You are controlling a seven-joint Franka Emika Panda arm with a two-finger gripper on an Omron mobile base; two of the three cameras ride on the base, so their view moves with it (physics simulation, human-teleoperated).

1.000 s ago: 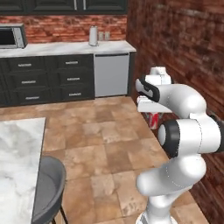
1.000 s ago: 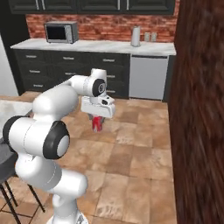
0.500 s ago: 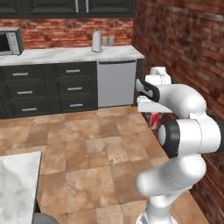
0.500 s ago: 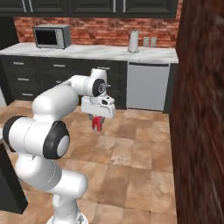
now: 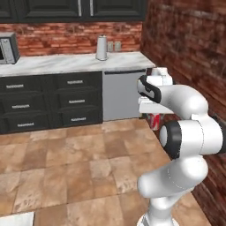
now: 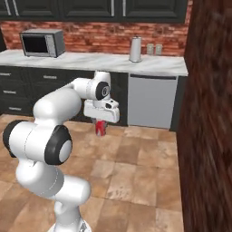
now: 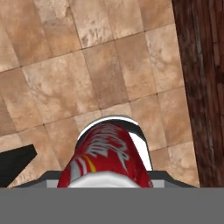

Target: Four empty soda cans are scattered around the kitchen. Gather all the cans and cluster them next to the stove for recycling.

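My gripper [image 6: 101, 123] held a red soda can [image 6: 100, 128] tight, and part of the can's top showed between its fingers.

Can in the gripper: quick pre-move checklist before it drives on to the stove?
1. Grip: the can hangs under the gripper, off the floor; ok.
2. Can pose: about upright under the hand in both base views; ok.
3. Finger contact on the can: on both sides; ok.
4. Path ahead: bare floor up to the drawers and dishwasher; ok.
5. Side clearance: brick wall close on the arm's right; not ok for a wide swing.
6. Stove location: cannot tell.
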